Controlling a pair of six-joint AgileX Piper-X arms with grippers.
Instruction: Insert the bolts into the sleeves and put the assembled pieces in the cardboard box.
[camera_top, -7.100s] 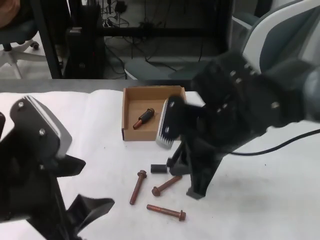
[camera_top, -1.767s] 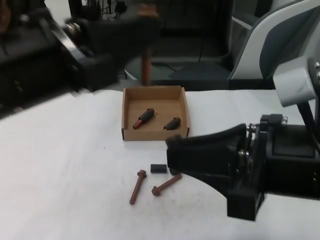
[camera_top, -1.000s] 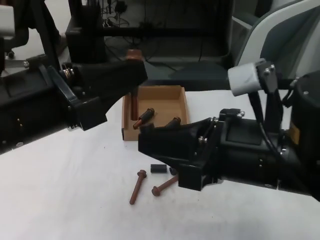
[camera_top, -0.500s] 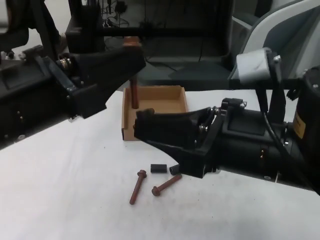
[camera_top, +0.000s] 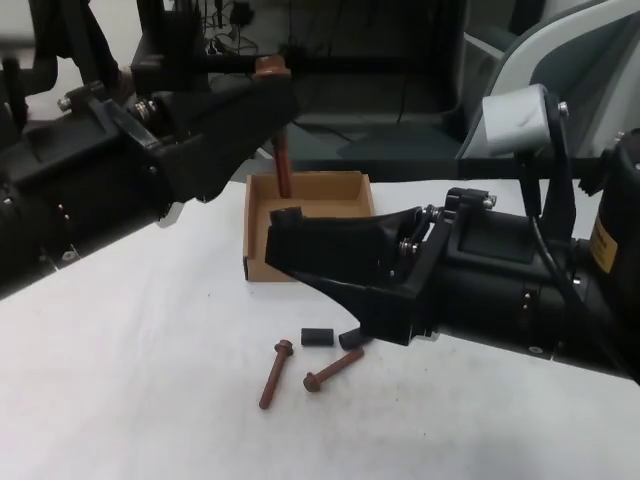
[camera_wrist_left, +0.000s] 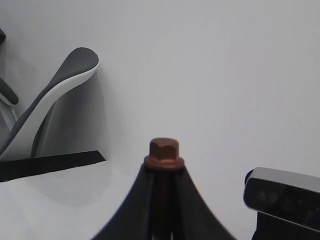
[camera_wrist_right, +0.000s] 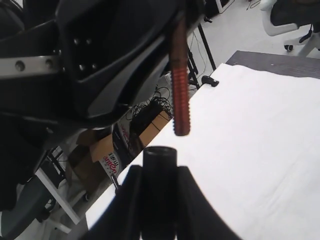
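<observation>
While the left hand pinched the bolt upright, head up, its threaded tip hung just above and slightly off the open mouth of the sleeve. The right hand pinched the sleeve upright, near the cardboard box.

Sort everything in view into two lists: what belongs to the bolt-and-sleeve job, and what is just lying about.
Belongs to the job:
held bolt in the left claw
held sleeve in the right claw
two loose bolts
two loose sleeves
cardboard box

Just lying about:
office chair
white cloth over the bench
</observation>
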